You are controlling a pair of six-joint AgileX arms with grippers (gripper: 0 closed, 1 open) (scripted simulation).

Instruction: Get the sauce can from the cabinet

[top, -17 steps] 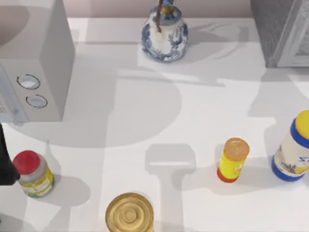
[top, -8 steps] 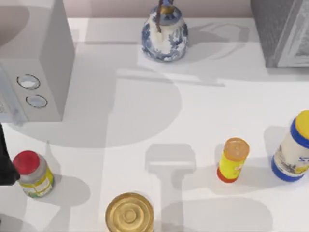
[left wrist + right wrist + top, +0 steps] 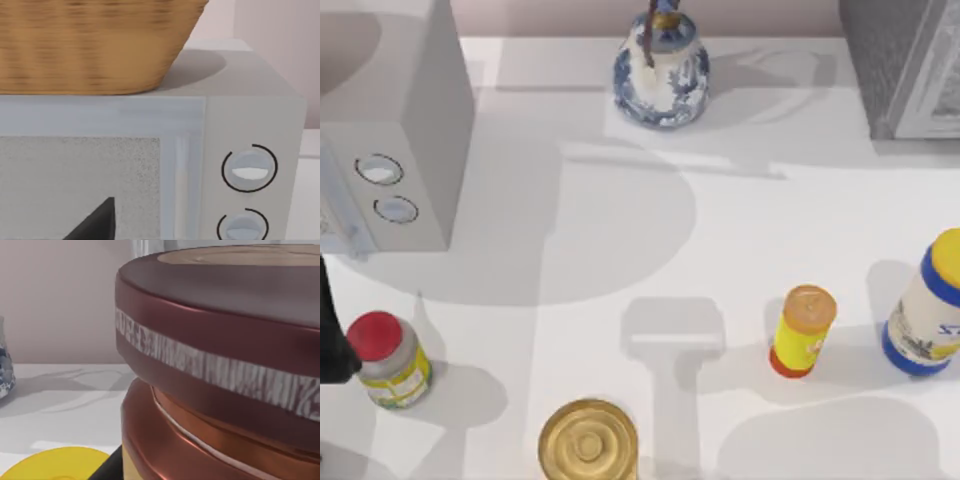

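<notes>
cabinet (image 3: 905,65), top right corner of table (image 3: 740,240). sauce can (image 3: 220,365): dark red, pressed close against the right wrist camera, apparently carried by the right arm; grip unconfirmed, right claw's spread cannot be told. step judged: can already out of the cabinet; next, set it down clear of the yellow bottle (image 3: 802,330). left arm (image 3: 332,335) parked at left edge; its claw's spread cannot be told.
</notes>
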